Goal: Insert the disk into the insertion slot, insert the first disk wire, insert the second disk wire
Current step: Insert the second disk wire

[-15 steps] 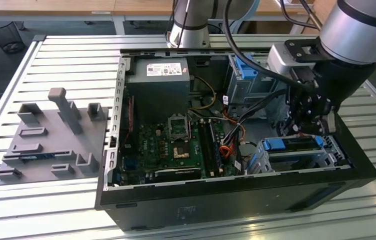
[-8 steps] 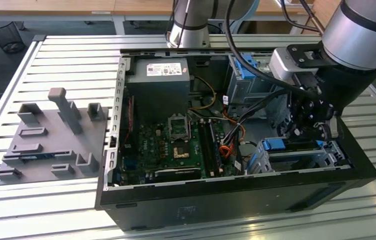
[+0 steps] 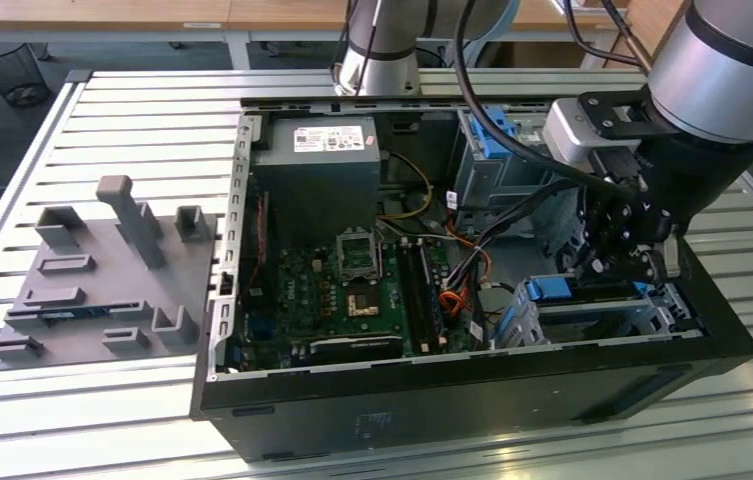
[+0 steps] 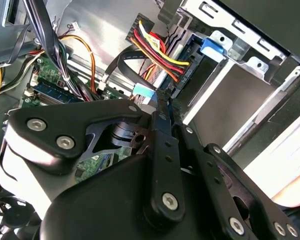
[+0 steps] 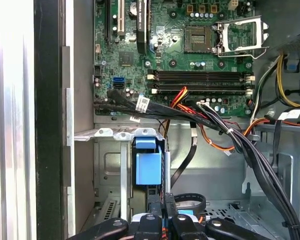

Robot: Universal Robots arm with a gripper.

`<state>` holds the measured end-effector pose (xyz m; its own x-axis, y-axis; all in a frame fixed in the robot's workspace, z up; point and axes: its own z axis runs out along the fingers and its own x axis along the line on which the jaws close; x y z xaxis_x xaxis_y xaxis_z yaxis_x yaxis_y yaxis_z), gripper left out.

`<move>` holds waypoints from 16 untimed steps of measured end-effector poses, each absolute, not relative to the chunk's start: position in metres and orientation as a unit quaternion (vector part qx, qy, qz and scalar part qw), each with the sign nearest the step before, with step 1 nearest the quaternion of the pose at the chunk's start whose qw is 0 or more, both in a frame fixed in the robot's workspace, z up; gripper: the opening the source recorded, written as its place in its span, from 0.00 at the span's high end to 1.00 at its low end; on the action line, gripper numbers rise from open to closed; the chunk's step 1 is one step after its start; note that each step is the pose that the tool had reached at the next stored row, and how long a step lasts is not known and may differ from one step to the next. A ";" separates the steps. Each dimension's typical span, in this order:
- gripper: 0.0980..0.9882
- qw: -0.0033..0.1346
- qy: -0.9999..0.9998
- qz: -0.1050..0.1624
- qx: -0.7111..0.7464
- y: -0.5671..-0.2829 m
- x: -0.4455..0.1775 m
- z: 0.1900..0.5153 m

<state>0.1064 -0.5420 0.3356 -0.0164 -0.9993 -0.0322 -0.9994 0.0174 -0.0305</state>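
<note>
Slatted metal table (image 3: 123,110) carries two things — computer case (image 3: 483,400), grey fixture plate (image 3: 96,290).

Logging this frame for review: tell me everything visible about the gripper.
The gripper is black, built of jointed metal-looking links held by silver bolts, mounted under a silver-grey arm. In the exterior view it reaches down inside the open computer case, at that view's right, just above the blue-framed drive cage. In the second wrist view its slim fingers lie close together at a flat blue-tipped connector beside the red-yellow wire bundle.

The gripper (image 4: 165,107) hides most of the disk (image 4: 187,70), so its wire connections stay unreadable
</note>
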 end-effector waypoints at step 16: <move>0.94 0.022 0.703 0.001 -0.711 -0.544 0.109 0.334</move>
<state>0.1093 -0.5440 0.3339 0.0127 -0.9994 -0.0320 -0.9995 -0.0117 -0.0305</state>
